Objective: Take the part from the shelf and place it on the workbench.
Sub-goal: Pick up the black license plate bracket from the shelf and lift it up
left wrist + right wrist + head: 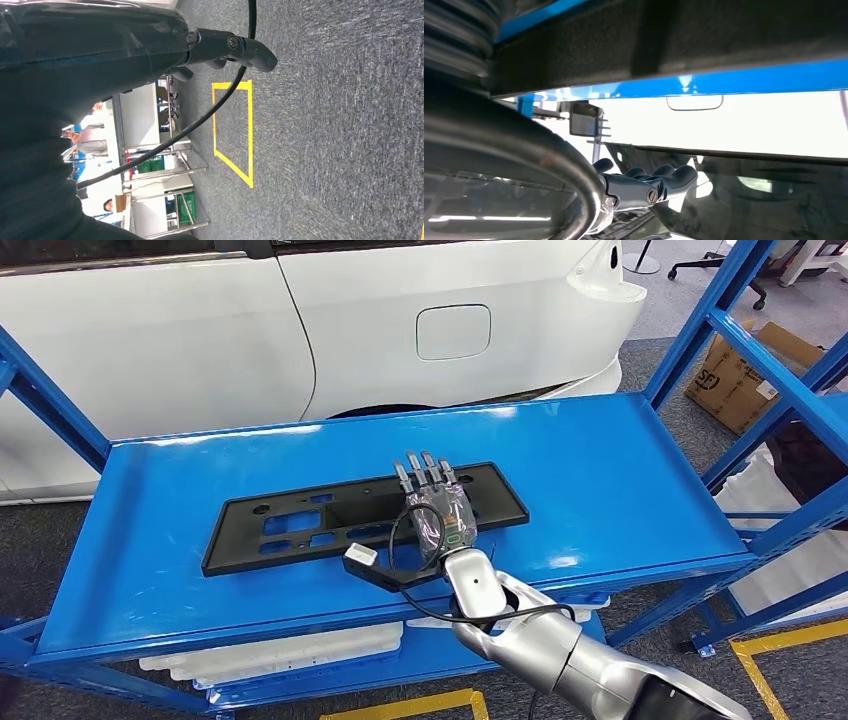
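The part is a long flat black plate (340,518) with cut-outs, lying across the middle of the blue shelf (620,490). My right hand (435,505) reaches in from the front and stretches flat over the plate's right half, fingers straight and slightly apart, gripping nothing. I cannot tell whether it touches the plate. In the right wrist view the dark fingers (649,185) stand off from the black plate (674,40) and the blue shelf (734,82). My left hand (227,47) hangs by my side over the grey carpet, fingers loose and holding nothing.
A white car (300,330) stands close behind the shelf. Blue uprights (705,325) frame the shelf on the right, with a cardboard box (740,375) beyond them. White parts (290,650) lie on the lower shelf. Yellow tape (247,135) marks the floor.
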